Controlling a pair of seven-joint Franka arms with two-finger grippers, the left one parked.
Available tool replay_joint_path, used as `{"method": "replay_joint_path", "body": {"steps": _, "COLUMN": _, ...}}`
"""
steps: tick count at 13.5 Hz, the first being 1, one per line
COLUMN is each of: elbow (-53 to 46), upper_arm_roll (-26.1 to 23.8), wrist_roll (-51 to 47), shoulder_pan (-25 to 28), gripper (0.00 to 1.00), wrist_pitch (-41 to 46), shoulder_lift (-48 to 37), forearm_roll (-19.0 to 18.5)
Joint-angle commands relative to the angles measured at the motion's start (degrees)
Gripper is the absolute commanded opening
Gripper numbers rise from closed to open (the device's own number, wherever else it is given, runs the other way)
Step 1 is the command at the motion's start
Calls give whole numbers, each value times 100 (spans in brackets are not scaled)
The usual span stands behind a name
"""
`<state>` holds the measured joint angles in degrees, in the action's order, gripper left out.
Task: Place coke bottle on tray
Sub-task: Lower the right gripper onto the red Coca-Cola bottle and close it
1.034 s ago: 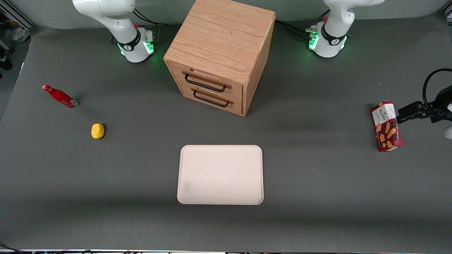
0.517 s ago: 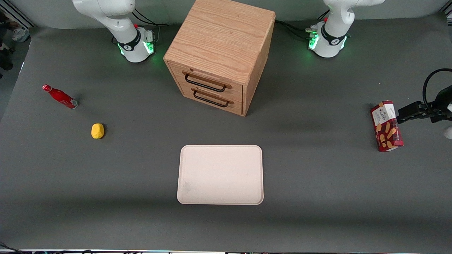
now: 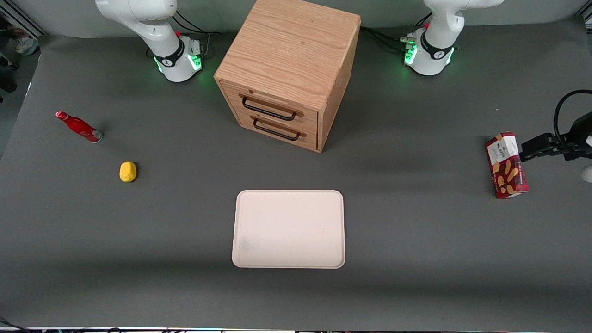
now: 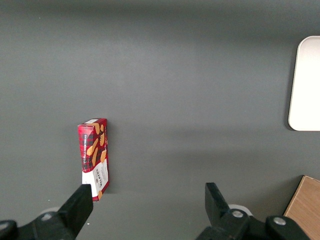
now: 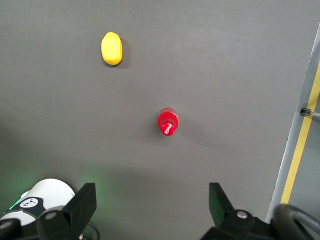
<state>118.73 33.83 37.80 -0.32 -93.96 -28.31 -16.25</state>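
Coke bottle [image 3: 78,126] is standing upright, well apart from the tray [image 3: 288,229]; we are seeing the gripper [image 5: 152,207] hovering high above the bottle, fingers spread.

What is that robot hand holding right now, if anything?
Nothing. The gripper hangs open above the upright coke bottle, which stands untouched on the table, apart from the tray.

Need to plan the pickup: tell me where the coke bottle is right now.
The coke bottle stands upright on the table toward the working arm's end, beside the yellow object and farther from the front camera. The gripper hovers open above it.
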Motion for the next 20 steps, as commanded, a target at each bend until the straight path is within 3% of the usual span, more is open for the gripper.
{"method": "replay_joint_path", "body": {"steps": 1, "elbow": 133, "upper_arm_roll": 36, "wrist_roll": -219, "shoulder_pan": 85, "gripper": 100, "wrist_pitch": -132, "shoulder_lift": -44, "forearm_roll": -168}}
{"method": "replay_joint_path", "body": {"steps": 10, "elbow": 923, "upper_arm_roll": 230, "wrist_roll": -571, "shoulder_pan": 58, "gripper": 100, "wrist_pitch": -1299, "shoulder_lift": 536, "forearm_roll": -168}}
{"method": "replay_joint_path", "body": {"steps": 20, "elbow": 2241, "upper_arm_roll": 783, "wrist_roll": -502, "shoulder_pan": 85, "gripper": 100, "wrist_pitch": -3408, "shoulder_lift": 1064, "forearm_roll": -159}}
